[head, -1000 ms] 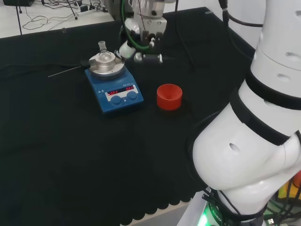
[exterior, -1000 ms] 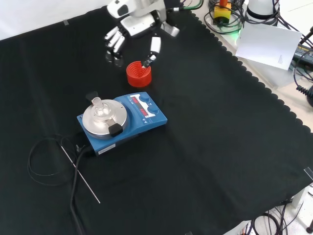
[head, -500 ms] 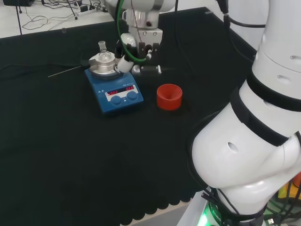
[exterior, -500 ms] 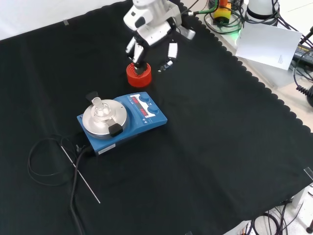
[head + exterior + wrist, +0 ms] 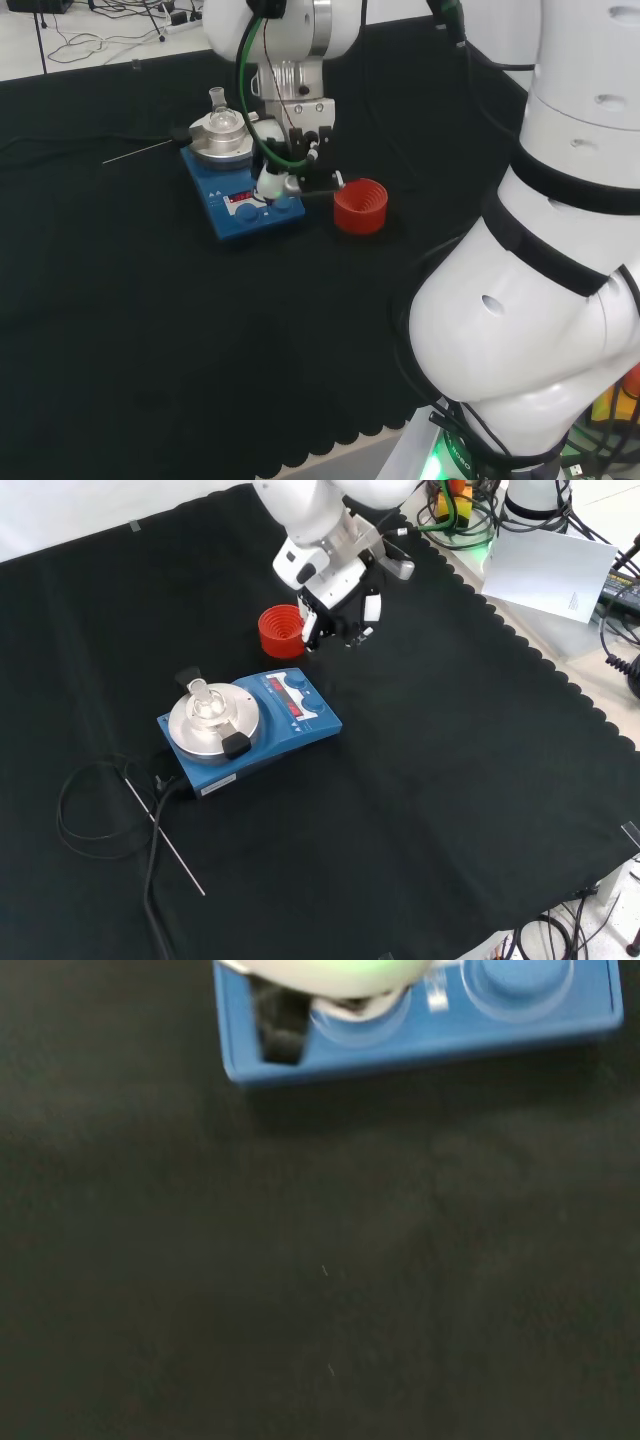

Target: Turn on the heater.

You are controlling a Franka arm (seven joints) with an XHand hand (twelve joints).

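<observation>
Heater (image 5: 243, 195): blue box-shaped hotplate, round brushed-metal top, two round blue knobs (image 5: 520, 975) and red lit displays on its sloped front panel; sits left of centre on the black cloth (image 5: 450, 780) in both fixed views. A small clear glass flask (image 5: 222, 118) stands on the metal plate. Red ribbed ring stand (image 5: 360, 205) just right of the heater in the head view, apart from it. Thin metal rod (image 5: 165, 838) and black cable (image 5: 90, 810) lie beyond the heater's back end. Hand (image 5: 285, 180) hangs over the heater's knob panel, fingers pointing down; whether they are bent or straight cannot be told, nor any contact with a knob. Arm links (image 5: 560, 300) cover the head view's right.
</observation>
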